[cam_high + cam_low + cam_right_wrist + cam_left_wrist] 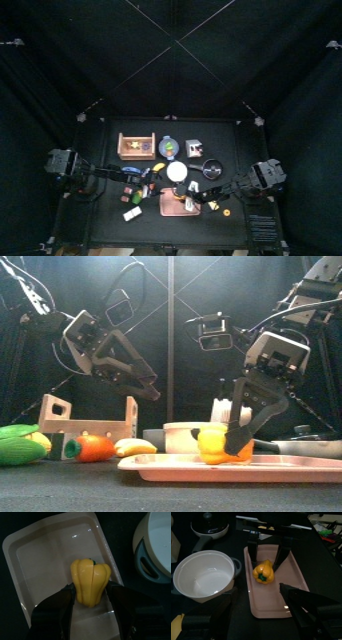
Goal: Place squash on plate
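Note:
The yellow squash (90, 579) lies on the pinkish-brown plate (40, 557). It also shows in the front view (214, 444) and in the left wrist view (264, 571). My right gripper (91, 592) reaches down over the plate (294, 464), with its two jaws against the squash's sides, shut on it. In the front view the right gripper (241, 426) straddles the squash. My left gripper (258, 617) is open and empty. It hangs above the table to the left of the plate (271, 597), as the front view (134, 374) shows.
A white bowl (204, 574) stands beside the plate, and a dark pot (208, 527) stands behind it. A green vegetable (16, 444), an orange one (91, 446) and a banana (134, 446) sit at the left, with a wooden crate behind them.

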Controlling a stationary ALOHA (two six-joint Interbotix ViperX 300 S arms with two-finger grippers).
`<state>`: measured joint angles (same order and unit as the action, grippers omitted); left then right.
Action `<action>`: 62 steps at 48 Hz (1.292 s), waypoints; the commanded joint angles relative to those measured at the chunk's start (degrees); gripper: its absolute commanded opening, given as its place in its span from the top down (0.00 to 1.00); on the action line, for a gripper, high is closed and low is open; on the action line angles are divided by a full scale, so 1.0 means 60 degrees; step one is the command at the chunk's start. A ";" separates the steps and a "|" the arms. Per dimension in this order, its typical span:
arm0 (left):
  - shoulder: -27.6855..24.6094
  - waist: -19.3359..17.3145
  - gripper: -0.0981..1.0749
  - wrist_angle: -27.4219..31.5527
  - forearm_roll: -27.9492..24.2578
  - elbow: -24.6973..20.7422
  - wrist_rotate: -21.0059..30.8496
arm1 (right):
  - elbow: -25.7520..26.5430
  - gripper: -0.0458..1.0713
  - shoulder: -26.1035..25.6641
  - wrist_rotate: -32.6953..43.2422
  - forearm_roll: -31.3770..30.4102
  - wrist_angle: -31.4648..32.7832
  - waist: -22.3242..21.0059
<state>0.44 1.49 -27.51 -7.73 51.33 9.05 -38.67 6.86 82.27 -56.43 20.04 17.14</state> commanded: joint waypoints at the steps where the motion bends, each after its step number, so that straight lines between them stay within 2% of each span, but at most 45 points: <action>1: 0.0088 -0.0044 0.07 -0.0073 0.0015 -0.0103 0.0000 | 0.0264 0.28 -0.0103 -0.0029 -0.0088 0.0044 0.0190; 17: 0.0059 -0.0044 0.07 -0.0059 0.0015 -0.0088 0.0000 | 0.0322 0.26 0.0396 -0.0015 -0.0396 0.0190 0.0439; 34: 0.0059 -0.0044 0.07 -0.0029 0.0015 -0.0088 0.0000 | 0.0190 0.25 0.0366 -0.0015 -0.0337 -0.0044 0.0439; 39: 0.0073 -0.0044 0.07 -0.0029 0.0015 -0.0088 -0.0015 | 0.0161 0.21 0.0352 -0.0015 -0.0337 -0.0044 0.0439; 51: 0.0059 -0.0044 0.07 -0.0029 0.0015 -0.0088 -0.0015 | 0.0117 0.04 0.0190 -0.0015 -0.0381 -0.0073 0.0439; 62: 0.0059 -0.0044 0.07 -0.0029 0.0015 -0.0088 -0.0029 | 0.0117 0.03 0.0015 -0.0029 -0.0425 -0.0029 0.0439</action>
<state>0.44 1.41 -27.51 -7.73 51.42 8.96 -38.41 9.32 82.27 -58.62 19.78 19.69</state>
